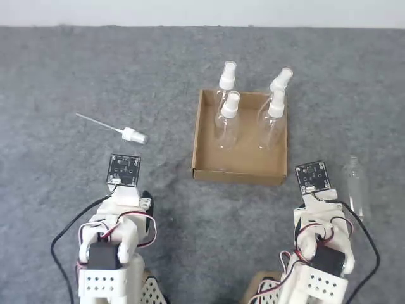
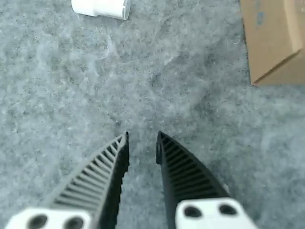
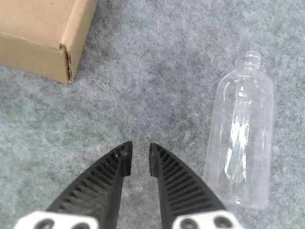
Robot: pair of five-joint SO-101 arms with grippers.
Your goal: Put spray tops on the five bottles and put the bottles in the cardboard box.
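Grey felt [image 2: 190, 71] lies under both: your left gripper [image 2: 143, 136] and right gripper [image 3: 140, 145] are slightly parted, holding nothing. The uncapped bottle [image 3: 240, 129] lies just beside the right one, parallel to its fingers [image 3: 181, 186], neck pointing away. Open felt reaches the cardboard box [image 3: 43, 33] corner ahead; the spray top [image 2: 101, 7] lies ahead of the left.

A grey, felt-like surface [image 1: 76, 76] carries three things. The cardboard box [image 1: 237, 172] sits just past centre toward 12 o'clock. A loose spray top [image 1: 134, 135] lies at 9 o'clock, its thin tube pointing to 10. An uncapped clear bottle [image 1: 356, 187] lies on its side at 3 o'clock, well apart from the spray top and well to the right of the box's near corner.
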